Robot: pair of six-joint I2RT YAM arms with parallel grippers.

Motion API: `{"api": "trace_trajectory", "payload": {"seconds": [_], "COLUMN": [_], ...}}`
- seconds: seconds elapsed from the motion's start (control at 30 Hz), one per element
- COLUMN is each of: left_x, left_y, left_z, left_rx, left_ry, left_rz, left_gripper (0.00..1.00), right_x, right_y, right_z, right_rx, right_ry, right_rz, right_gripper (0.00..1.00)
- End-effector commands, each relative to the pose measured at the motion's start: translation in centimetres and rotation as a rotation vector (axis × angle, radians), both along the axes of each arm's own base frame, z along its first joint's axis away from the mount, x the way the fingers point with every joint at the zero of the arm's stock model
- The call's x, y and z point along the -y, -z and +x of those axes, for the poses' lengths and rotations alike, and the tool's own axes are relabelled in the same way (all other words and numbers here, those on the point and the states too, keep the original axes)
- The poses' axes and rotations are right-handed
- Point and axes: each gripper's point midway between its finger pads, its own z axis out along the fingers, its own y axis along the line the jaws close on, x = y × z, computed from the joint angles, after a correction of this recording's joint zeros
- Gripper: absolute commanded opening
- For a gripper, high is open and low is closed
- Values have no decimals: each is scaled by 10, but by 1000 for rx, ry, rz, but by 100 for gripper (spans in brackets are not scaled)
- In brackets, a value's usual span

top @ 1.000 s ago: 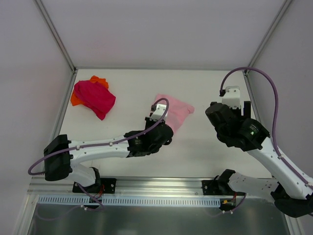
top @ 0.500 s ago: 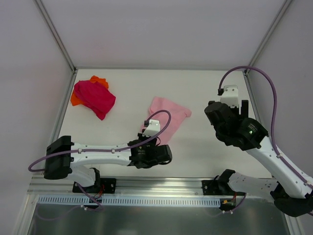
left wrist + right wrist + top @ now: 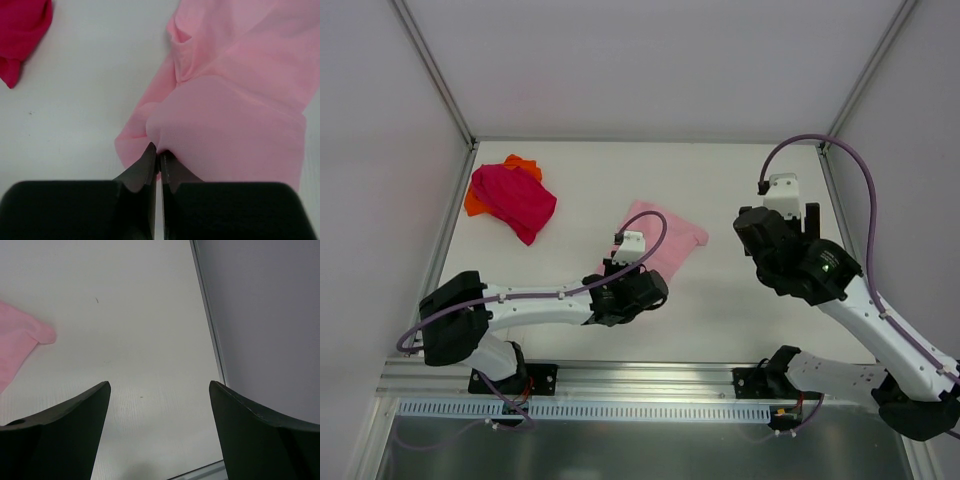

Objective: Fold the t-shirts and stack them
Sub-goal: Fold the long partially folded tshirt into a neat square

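Note:
The light pink t-shirt (image 3: 665,238) lies crumpled mid-table; it fills much of the right part of the left wrist view (image 3: 235,100). My left gripper (image 3: 159,150) is shut on a fold at its near edge, and in the top view it (image 3: 620,272) sits at the shirt's near-left side. The magenta t-shirt (image 3: 512,198) lies bunched at the far left on top of the orange t-shirt (image 3: 523,164), which peeks out behind it. A magenta corner (image 3: 22,35) shows in the left wrist view. My right gripper (image 3: 159,390) is open and empty over bare table right of the pink shirt, whose tip (image 3: 20,347) shows at left.
White walls enclose the table on three sides. A metal rail (image 3: 207,325) runs along the right edge, close to my right gripper. The near edge holds the arm bases and a slotted rail (image 3: 650,408).
My left gripper, holding the pink shirt, pulled it toward the near edge and then shifted slightly back. The shirt stretched flatter. My right arm drifted a little left and away.

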Motion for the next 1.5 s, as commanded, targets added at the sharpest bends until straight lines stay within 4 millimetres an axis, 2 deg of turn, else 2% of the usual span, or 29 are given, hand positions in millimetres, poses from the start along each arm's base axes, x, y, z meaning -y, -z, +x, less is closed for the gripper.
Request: {"api": "trace_trajectory", "payload": {"seconds": [0.0, 0.07, 0.23, 0.37, 0.47, 0.57, 0.6, 0.7, 0.73, 0.87, 0.9, 0.93, 1.0, 1.03, 1.2, 1.33, 1.37, 1.43, 1.47], "left_x": [30, 31, 50, 59, 58, 55, 53, 57, 60, 66, 70, 68, 82, 80, 106, 120, 123, 126, 130], "left_y": [-3, -4, -13, -40, -52, -58, -58, -56, -46, -39, -44, -36, -30, -22, 0, 0, -6, -1, -7], "left_z": [24, 31, 49, 57, 58, 63, 69, 88, 92, 109, 115, 123, 137, 143, 164, 175, 181, 188, 193], "left_rx": [-1, 11, 22, 69, 92, 113, 111, 93, 74, 56, 58, 42, 10, -22, -59, -62, -53, -57, -50], "left_ry": [90, 75, 93, 103, 100, 77, 67, 49, 57, 55, 54, 47, 70, 65, 84, 97, 97, 99, 101], "left_rz": [-146, -103, -107, -137, -152, -152, -149, -157, -149, -147, -157, -144, -147, -126, -104, -115, -120, -114, -123], "left_gripper": [0, 0, 0, 0, 0, 0, 0, 0, 0, 0, 0, 0, 0, 0, 0, 0, 0, 0, 0], "right_x": [2, 4, 6, 11, 1, -22, -26, -27, -27, -25, -25, -25, -23, -20, -16, -17, -17, -16, -16], "right_y": [-7, -6, -5, -9, 2, 20, 27, 31, 30, 27, 25, 24, 25, 23, 22, 33, 34, 36, 38], "right_z": [0, 1, -2, -5, -2, 9, 11, 11, 10, 2, 1, 0, -3, -6, -14, -14, -13, -14, -14], "right_rx": [24, 17, 11, 20, -5, -27, -53, -68, -63, -47, -46, -44, -48, -39, -35, -60, -61, -63, -66], "right_ry": [-4, 7, 7, 11, -16, -70, -74, -69, -72, -99, -105, -107, -108, -109, -118, -114, -114, -113, -112], "right_rz": [13, 2, 10, 13, 43, 125, 123, 125, 135, 180, 189, 193, 196, 205, 222, 202, 201, 199, 195], "right_gripper": [85, 85, 85, 85, 85, 85, 84, 84, 84, 83, 83, 83, 83, 82, 81, 81, 81, 81, 81]}}
